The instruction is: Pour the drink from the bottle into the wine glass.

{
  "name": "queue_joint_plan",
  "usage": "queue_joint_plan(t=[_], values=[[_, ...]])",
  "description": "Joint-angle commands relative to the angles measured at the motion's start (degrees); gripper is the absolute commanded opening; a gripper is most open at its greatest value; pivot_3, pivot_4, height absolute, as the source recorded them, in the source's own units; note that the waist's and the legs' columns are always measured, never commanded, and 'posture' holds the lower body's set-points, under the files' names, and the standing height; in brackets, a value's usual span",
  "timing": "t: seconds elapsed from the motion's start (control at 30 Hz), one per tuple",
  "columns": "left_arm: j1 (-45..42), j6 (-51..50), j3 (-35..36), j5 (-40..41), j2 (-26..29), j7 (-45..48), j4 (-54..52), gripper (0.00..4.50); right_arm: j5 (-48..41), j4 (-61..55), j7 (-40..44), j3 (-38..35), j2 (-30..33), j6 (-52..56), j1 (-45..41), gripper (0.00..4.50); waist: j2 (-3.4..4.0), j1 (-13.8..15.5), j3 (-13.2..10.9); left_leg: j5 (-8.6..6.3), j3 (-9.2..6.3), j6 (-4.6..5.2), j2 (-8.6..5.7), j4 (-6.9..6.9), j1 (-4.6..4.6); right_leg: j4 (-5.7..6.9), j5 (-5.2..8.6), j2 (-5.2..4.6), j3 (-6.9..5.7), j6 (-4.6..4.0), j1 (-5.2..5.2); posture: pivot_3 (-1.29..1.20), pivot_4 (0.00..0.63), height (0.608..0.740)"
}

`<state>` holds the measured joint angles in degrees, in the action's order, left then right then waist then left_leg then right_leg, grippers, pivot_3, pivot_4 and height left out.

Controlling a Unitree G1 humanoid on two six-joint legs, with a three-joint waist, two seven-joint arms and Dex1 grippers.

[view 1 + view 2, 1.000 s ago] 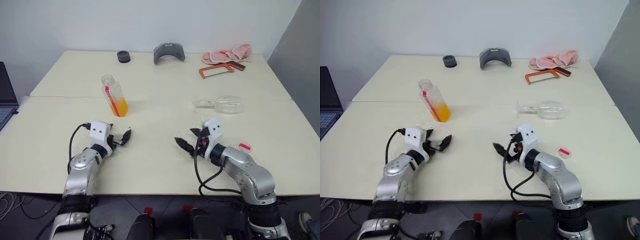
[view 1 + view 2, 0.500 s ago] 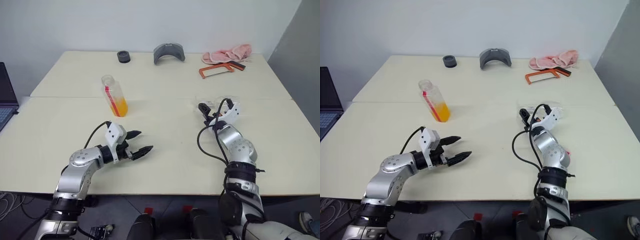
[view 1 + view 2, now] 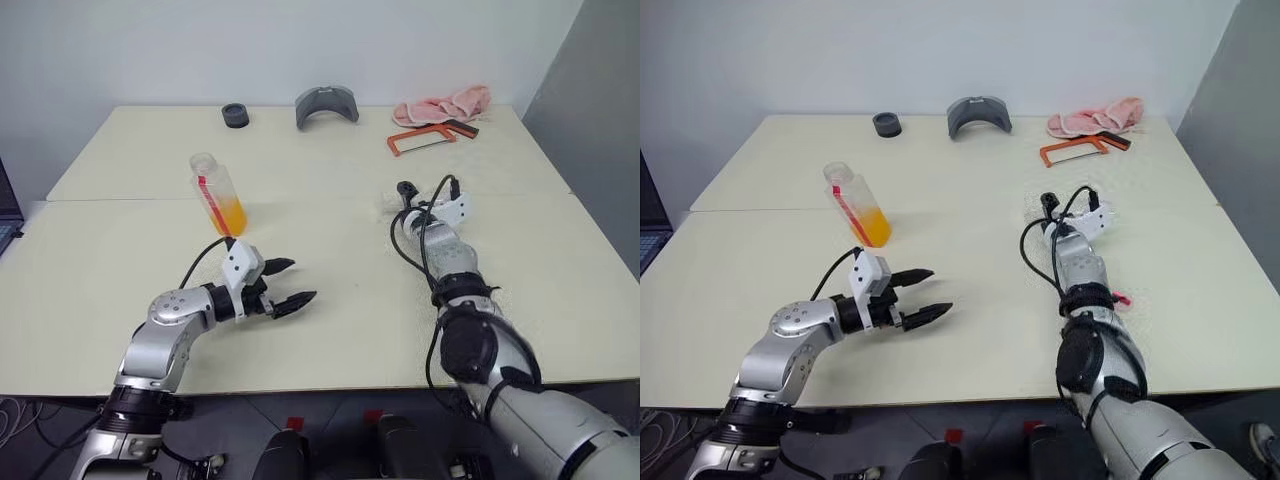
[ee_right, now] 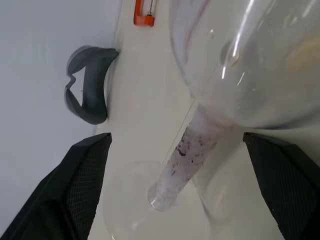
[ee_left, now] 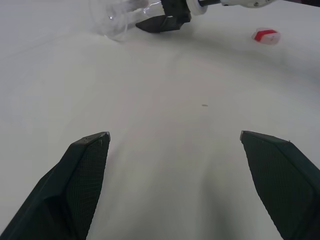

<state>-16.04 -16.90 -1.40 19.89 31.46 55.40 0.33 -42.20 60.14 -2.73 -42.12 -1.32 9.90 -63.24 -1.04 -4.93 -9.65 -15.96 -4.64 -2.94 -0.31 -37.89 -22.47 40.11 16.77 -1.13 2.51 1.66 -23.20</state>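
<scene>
- A pale cream tabletop (image 3: 330, 280), made of two slabs meeting at a seam across its width, stands against a plain light wall.
- The small clear plastic bottle (image 3: 218, 194) with a red label stripe stands on the left half, leaning a little, neck up and uncapped; the bright orange-yellow drink (image 3: 232, 215) fills its lower part.
- The clear stemmed wine glass (image 4: 210, 90) lies on its side on the right half, its long axis roughly along the seam, round foot toward the middle of the table.
- The right gripper (image 3: 420, 200) has its black fingers spread wide on either side of the stem.
- The left gripper (image 3: 925, 295) hovers low near the front edge with fingers apart, empty, a little in front of the bottle.
- Along the far edge: a black round cap-like piece (image 3: 234, 115), a grey curved headset-like object (image 3: 326, 104), an orange-framed hacksaw (image 3: 425, 138), a pink cloth (image 3: 440, 104).
- A small red and white bit (image 5: 266, 35) lies beside the right arm.
</scene>
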Motion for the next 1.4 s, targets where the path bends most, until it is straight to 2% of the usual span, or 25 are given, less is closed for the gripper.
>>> queue_joint_plan(t=[0.03,0.17,0.43,0.5,0.57,0.63,0.77,0.87,0.93,1.03,1.17,1.3,1.4], values=[[-1.22,1.09,-0.36,-0.34,0.32,0.72,-0.72,4.48,-1.83,6.99,0.85,-2.69,1.49,-5.35,-2.79,4.5,0.0,-0.01,0.0,0.0,0.0,0.0,0.0,0.0,0.0,0.0,0.0,0.0,0.01,0.0,0.0,0.0,0.15,0.74],[-1.75,1.31,-0.84,-0.81,0.26,1.01,-0.47,4.5,-2.47,10.98,1.44,-4.06,2.29,-7.47,-4.85,3.57,0.0,0.0,0.0,0.0,0.0,0.0,0.03,0.0,0.0,-0.01,0.0,-0.01,0.02,0.0,0.01,0.0,0.15,0.74],[-1.53,0.71,0.0,-0.33,0.08,0.53,-0.93,4.5,-2.47,11.18,3.68,-3.61,1.56,-5.64,-5.39,0.64,0.02,0.0,-0.01,0.0,0.0,0.0,0.1,0.02,-0.02,-0.03,0.0,-0.02,0.03,0.0,0.0,0.0,0.15,0.74],[-1.43,0.78,0.54,-0.23,0.13,0.18,-0.68,4.5,-1.8,9.84,5.04,-2.18,1.05,-3.92,-5.19,0.19,0.04,0.0,-0.02,0.0,0.01,0.0,0.1,0.04,-0.01,-0.02,0.0,-0.02,0.04,0.0,0.0,0.0,0.15,0.74],[-1.4,0.68,0.89,-0.09,0.02,-0.19,-0.68,4.5,-0.98,8.49,6.04,-0.77,0.78,-2.9,-5.07,0.19,0.07,0.01,-0.04,0.0,-0.02,0.0,0.11,0.03,-0.04,-0.03,0.0,-0.03,0.02,0.0,-0.01,0.0,0.15,0.74],[-1.93,0.36,1.79,0.21,-0.47,-1.36,-0.18,4.5,3.08,5.21,9.59,4.48,0.41,-2.58,-4.5,0.19,0.09,0.01,-0.05,0.0,0.0,0.0,0.11,0.03,-0.05,-0.04,0.0,-0.06,0.04,0.0,-0.01,0.0,0.15,0.74],[-2.71,0.63,2.75,0.4,-0.61,-2.5,0.55,4.5,15.09,-1.4,14.73,18.04,0.43,-6.36,-0.28,0.19,0.1,-0.01,-0.06,0.0,-0.03,0.0,0.09,0.03,-0.09,-0.06,0.0,-0.06,0.03,0.0,-0.07,0.0,0.15,0.74],[-3.61,1.03,3.99,0.37,-0.22,-2.81,1.63,4.5,29.51,-7.31,19.46,32.8,1.75,-14.23,7.95,0.19,0.1,-0.03,-0.05,0.01,-0.05,-0.01,0.08,0.03,-0.08,-0.06,0.0,-0.06,0.02,0.0,-0.07,0.0,0.15,0.74],[-3.9,1.06,4.44,0.23,0.16,-2.74,2.24,4.5,35.08,-9.77,21.04,38.69,2.64,-17.99,13.08,0.19,0.09,-0.04,-0.05,0.01,-0.05,-0.02,0.06,0.04,-0.07,-0.08,0.0,-0.06,0.02,0.0,-0.07,0.0,0.15,0.74],[-3.8,1.03,4.73,0.07,0.42,-2.44,2.39,4.5,39.51,-11.44,20.85,42.84,3.59,-21.4,17.78,0.19,0.07,0.02,-0.04,0.02,-0.12,-0.03,0.07,0.02,-0.05,-0.07,0.0,-0.07,0.04,0.0,-0.06,0.0,0.15,0.74],[-3.39,0.85,4.68,-0.02,0.77,-2.05,1.8,4.5,41.96,-11.34,19.99,44.68,3.88,-23.89,20.53,0.19,0.05,0.13,-0.02,0.01,-0.21,-0.03,0.09,0.0,-0.01,-0.06,0.0,-0.07,0.02,0.0,-0.02,0.0,0.15,0.74],[-3.34,0.69,4.87,0.0,1.21,-1.87,1.56,4.5,45.03,-8.93,18.7,46.48,4.09,-27.42,20.12,0.19,0.04,0.13,-0.02,0.01,-0.21,-0.03,0.08,0.01,0.02,-0.06,0.0,-0.07,0.03,0.0,-0.01,0.0,0.15,0.74],[-3.15,0.43,5.51,0.09,1.95,-2.23,1.24,4.5,43.39,-8.22,21.3,45.88,2.69,-28.56,17.68,0.19,0.04,0.07,-0.02,0.01,-0.2,-0.03,0.07,0.01,0.05,-0.06,0.0,-0.06,0.04,0.0,0.01,0.0,0.15,0.74]])
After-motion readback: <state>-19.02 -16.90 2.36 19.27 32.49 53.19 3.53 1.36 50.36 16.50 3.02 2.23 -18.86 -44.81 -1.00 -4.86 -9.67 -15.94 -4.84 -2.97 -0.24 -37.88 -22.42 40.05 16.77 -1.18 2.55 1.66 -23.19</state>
